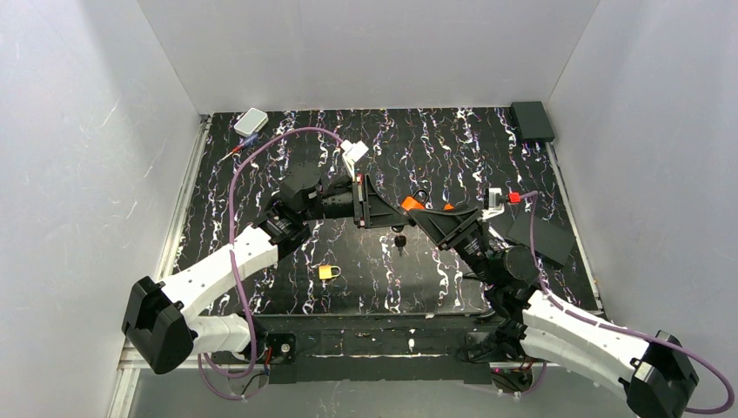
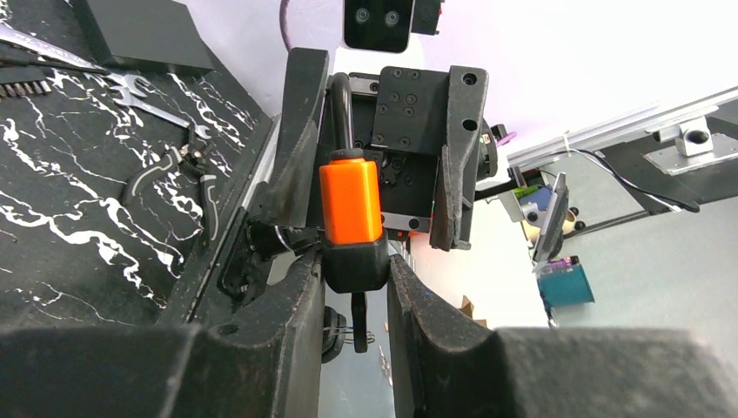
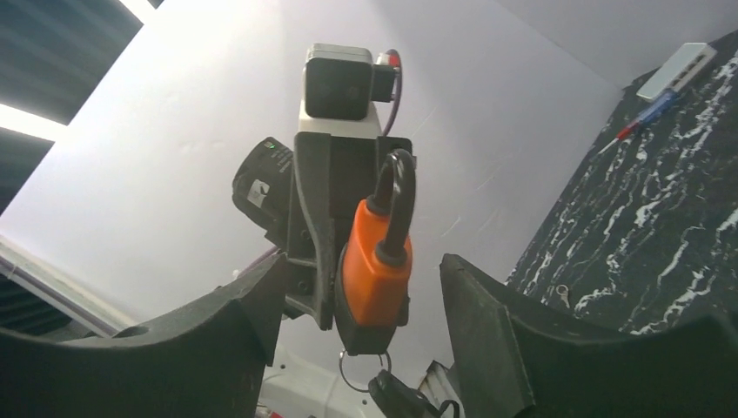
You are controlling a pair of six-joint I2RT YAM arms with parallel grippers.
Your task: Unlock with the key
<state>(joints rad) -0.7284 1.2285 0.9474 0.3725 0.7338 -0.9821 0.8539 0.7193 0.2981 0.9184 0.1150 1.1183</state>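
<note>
**Two arms meet over an orange padlock, its key just beneath**

At the far left of the overhead view, a white box [image 1: 251, 121] and a screwdriver [image 1: 239, 150] lie in the back corner of the black marbled table [image 1: 452, 148]. Nearer the front, a small yellow padlock [image 1: 328, 273] sits alone on the surface, well apart from both arms. At the middle of the table, the left gripper [image 2: 352, 268] is pinched on the black base of the orange padlock [image 2: 350, 200]. It holds the padlock clear of the table, with the shackle pointing away toward the other arm. The key [image 2: 358, 320], thin and dark, shows just under that black base, between the left fingers. It sits in the keyhole. The right gripper [image 3: 364, 266] faces the lock from the other side with its jaws spread. Its fingers stand to either side of the shackle end and touch nothing. At the far right, a black box [image 1: 532, 120] rests in the back corner
</note>
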